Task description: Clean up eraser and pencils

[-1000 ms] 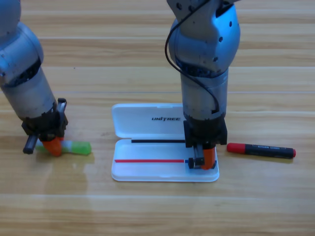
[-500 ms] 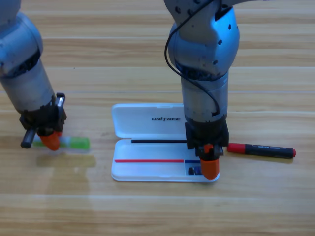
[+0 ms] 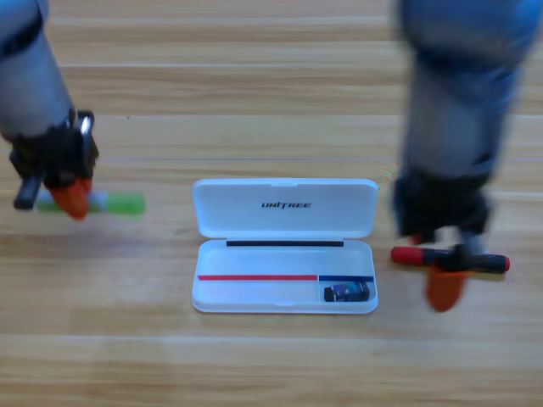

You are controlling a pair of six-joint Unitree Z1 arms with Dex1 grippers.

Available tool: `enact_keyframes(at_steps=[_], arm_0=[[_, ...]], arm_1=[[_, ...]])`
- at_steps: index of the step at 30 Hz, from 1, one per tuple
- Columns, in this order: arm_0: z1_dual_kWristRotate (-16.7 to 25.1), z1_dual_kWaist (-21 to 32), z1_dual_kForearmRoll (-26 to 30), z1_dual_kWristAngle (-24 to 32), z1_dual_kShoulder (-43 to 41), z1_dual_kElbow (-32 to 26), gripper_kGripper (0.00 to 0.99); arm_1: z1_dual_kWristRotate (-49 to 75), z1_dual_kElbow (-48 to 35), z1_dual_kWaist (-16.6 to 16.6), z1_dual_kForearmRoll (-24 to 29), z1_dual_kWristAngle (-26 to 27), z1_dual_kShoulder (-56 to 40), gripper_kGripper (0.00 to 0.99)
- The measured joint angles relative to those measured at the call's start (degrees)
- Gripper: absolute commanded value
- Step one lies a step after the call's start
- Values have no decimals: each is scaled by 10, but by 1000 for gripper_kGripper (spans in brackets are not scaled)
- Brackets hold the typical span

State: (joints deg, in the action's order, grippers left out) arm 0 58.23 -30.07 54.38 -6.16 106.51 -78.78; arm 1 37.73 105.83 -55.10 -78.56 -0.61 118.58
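Your right gripper (image 3: 447, 284) has left the white case (image 3: 284, 212) and now hangs over the black pencil (image 3: 450, 259); the eraser (image 3: 346, 292) lies in the case's lower right corner, so that step is done; your left gripper (image 3: 68, 197) has lifted the green pencil (image 3: 114, 203), jaws clamped on it; the right's I cannot tell
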Motion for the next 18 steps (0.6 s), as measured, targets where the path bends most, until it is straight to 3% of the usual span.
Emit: enact_keyframes(at_steps=[5, 7, 13, 18], arm_0=[[-28, -25, 91, 0, -18, -103, 0], [-40, -41, 120, 0, -20, -143, 0], [-82, -95, 153, 1, -20, -211, 0], [-108, -137, 153, 12, -2, -221, 0]], arm_1=[[4, -85, 2, 0, -22, -124, 818], [30, -133, 15, 23, -25, -152, 819], [111, -263, 96, 193, -25, -154, 819], [133, -289, 125, 262, -23, -119, 818]])
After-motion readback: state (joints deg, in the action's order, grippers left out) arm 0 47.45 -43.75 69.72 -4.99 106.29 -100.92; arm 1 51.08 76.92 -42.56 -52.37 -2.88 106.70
